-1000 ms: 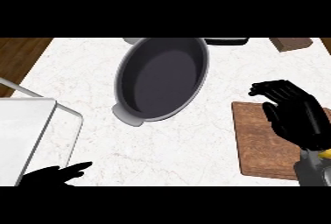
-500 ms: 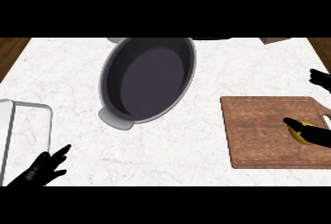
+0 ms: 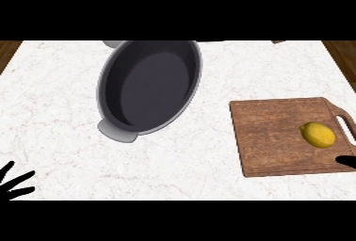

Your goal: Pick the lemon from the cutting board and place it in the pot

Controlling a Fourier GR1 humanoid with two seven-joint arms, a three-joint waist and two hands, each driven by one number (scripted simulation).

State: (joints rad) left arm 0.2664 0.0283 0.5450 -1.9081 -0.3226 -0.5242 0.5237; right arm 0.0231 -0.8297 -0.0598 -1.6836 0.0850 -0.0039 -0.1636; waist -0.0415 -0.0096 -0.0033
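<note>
Lemon [image 3: 318, 134] sits on the board [image 3: 278, 136], untouched. Right hand [image 3: 347, 161] barely shows, so I cannot tell its shape. Left hand [image 3: 14, 183] rests open. Reach over the lemon, curl round it, then carry it to the pot [image 3: 149, 89].

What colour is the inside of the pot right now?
Dark grey to near black inside the pot, with a lighter grey rim and handle; it shows in the head view.

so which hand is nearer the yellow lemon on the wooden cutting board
Right. The right hand shows as a dark tip at the view's right edge, just below the yellow lemon on the brown wooden cutting board. The left hand rests open at the lower left corner, far across the counter.
</note>
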